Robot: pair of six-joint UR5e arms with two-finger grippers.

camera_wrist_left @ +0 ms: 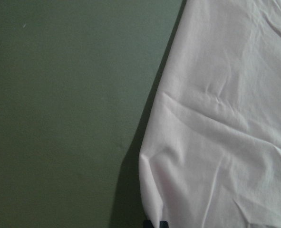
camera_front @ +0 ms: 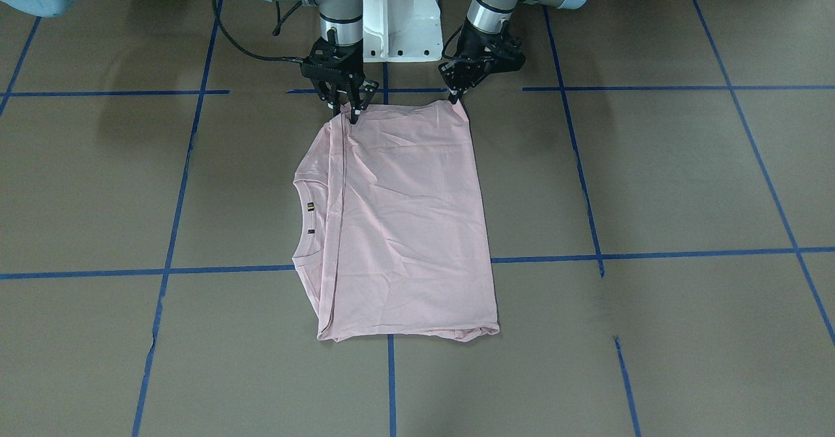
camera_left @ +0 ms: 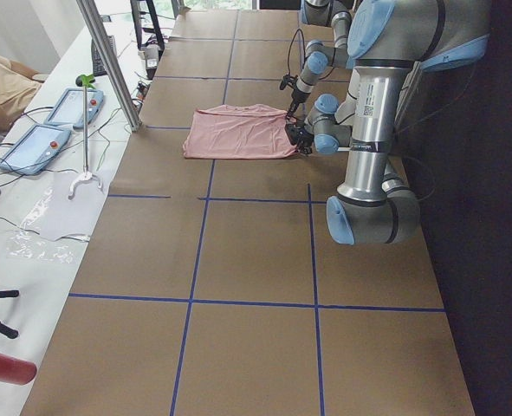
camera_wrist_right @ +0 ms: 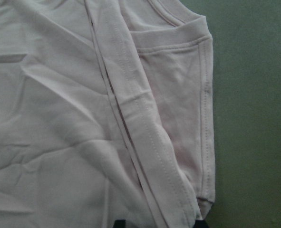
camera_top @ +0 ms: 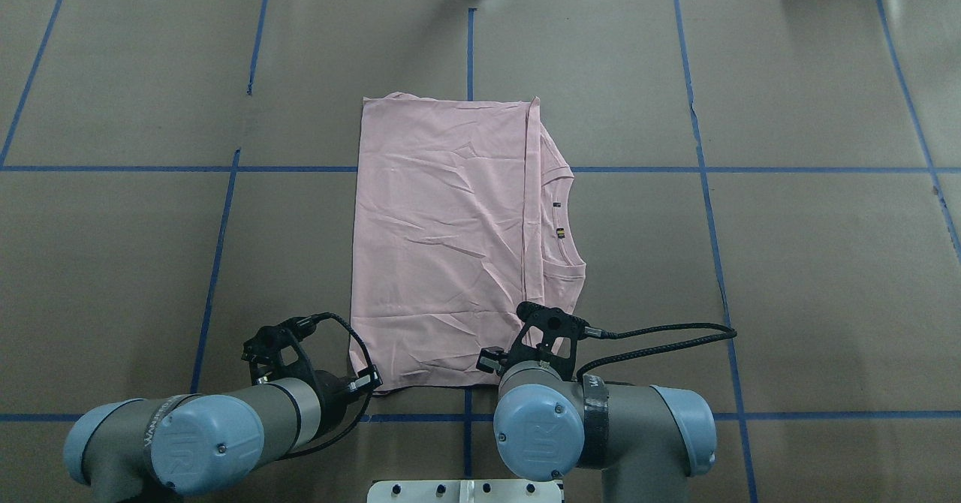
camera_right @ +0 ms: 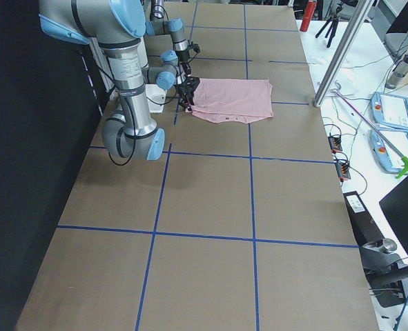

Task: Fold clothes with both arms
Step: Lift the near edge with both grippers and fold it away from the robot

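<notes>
Exterior front-facing view, read from its left edge across: the right arm (camera_front: 339,26) is angled down from the robot's side of the table (camera_front: 652,163), which is covered in brown paper and marked with blue tape lines (camera_front: 652,88). The right gripper (camera_front: 349,112) is set on the edge of the T-shirt (camera_front: 411,228) nearest the robot, where a folded-over hem band meets that edge. In the right wrist-mounted view its two dark fingertips are seen spread apart, with the band and the cloth lying between them.

The pale pink T-shirt is laid flat near the table's middle and folded into a rough rectangle. Its ribbed collar (camera_front: 301,186) is exposed along the side toward the robot's right. A white pedestal base (camera_front: 401,19) is seen between the arms.

The left gripper (camera_front: 456,98) is placed at the shirt's corner nearest the robot, on the robot's left. Its fingertips are pressed together on that corner. The left arm (camera_front: 489,6) is angled down above it.
</notes>
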